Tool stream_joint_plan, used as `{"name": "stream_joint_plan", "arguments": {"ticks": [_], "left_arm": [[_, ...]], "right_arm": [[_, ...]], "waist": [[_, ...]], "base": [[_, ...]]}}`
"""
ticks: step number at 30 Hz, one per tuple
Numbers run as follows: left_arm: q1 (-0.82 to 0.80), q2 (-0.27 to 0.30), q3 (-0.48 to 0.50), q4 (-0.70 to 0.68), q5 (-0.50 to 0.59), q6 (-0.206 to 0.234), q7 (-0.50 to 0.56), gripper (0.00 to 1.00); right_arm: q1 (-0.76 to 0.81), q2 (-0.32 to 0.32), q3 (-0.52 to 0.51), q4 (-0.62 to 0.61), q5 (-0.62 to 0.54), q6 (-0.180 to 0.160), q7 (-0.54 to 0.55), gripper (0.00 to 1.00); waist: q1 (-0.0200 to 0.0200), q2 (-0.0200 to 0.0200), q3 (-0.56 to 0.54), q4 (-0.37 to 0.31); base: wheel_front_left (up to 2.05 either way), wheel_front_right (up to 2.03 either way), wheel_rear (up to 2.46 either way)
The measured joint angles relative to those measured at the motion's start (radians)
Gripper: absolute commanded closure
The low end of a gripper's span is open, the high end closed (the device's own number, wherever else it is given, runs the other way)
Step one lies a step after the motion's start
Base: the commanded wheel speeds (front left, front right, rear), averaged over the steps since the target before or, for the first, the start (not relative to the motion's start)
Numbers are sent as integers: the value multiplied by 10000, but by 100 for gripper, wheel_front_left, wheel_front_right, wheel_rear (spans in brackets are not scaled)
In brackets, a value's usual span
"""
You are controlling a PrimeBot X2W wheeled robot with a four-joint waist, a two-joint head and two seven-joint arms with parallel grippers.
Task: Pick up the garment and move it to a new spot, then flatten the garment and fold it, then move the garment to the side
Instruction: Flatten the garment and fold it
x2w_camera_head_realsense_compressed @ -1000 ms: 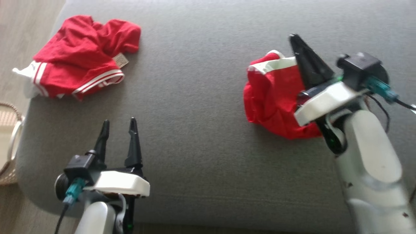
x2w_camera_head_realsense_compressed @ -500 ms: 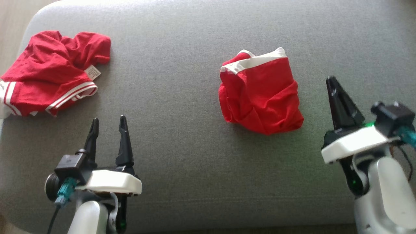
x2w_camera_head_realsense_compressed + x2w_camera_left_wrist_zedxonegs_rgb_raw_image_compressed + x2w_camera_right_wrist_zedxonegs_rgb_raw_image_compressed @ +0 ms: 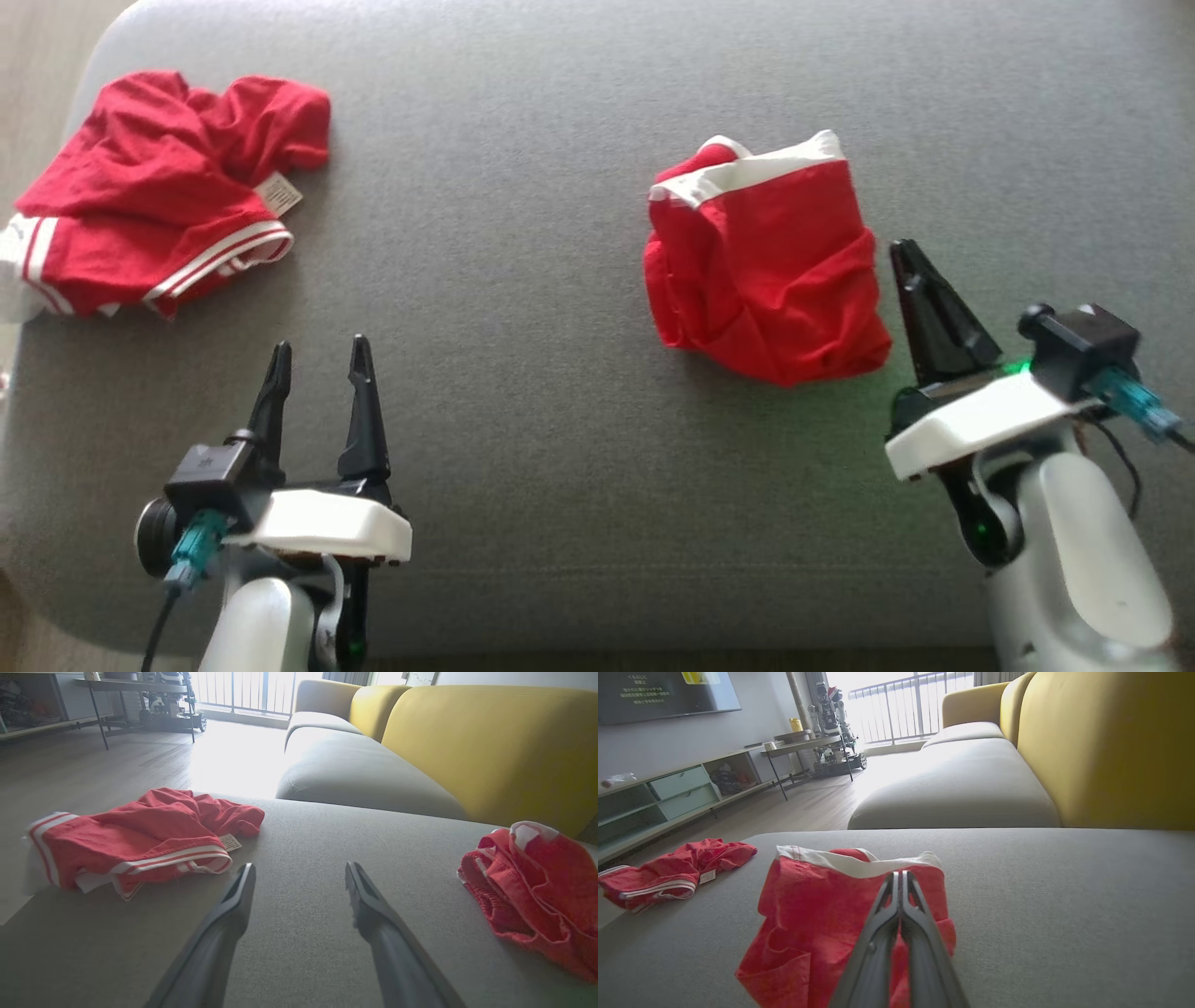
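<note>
A crumpled red garment [image 3: 766, 271] with a white waistband lies on the grey cushion [image 3: 523, 280], right of centre. It also appears in the left wrist view as the garment [image 3: 537, 886] and in the right wrist view as the garment [image 3: 817, 910]. My right gripper [image 3: 904, 250] is shut and empty, its tip just off the garment's right edge. In its own view the shut right gripper [image 3: 901, 873] points over the cloth. At the lower left my left gripper [image 3: 317, 350] stands open and empty above bare cushion, as the left gripper [image 3: 299, 870] also shows.
A second red garment [image 3: 159, 215] with white stripes and a tag lies at the cushion's far left corner. The cushion's left and front edges drop to wooden floor [image 3: 37, 56]. A yellow sofa back [image 3: 1106, 746] and another grey seat [image 3: 957, 793] stand beyond.
My right gripper, still shut, has drawn back from over the white-banded garment to its right edge. The head camera has shifted. The left gripper has stayed open.
</note>
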Motion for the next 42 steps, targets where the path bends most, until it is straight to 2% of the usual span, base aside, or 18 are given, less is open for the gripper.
{"name": "stream_joint_plan", "arguments": {"ticks": [13,21,34,42], "left_arm": [[-10,0,-167,29,-102,84,0,0],[-47,-4,-380,2,-46,88,0,0],[-246,-6,-677,10,-180,194,0,0],[-238,-4,-639,23,-178,263,0,0]], "right_arm": [[-1039,-4,675,1753,-155,0,332,100],[-1518,-27,1116,2790,-268,0,447,100],[-2327,-50,2395,3256,205,0,426,100],[-2295,-50,1885,3014,182,0,117,100]], "waist": [[0,0,433,1163],[0,0,668,1603],[0,0,888,1763],[0,0,729,1503]], "base": [[0,0,0],[0,0,0],[0,0,0],[0,0,0]]}}
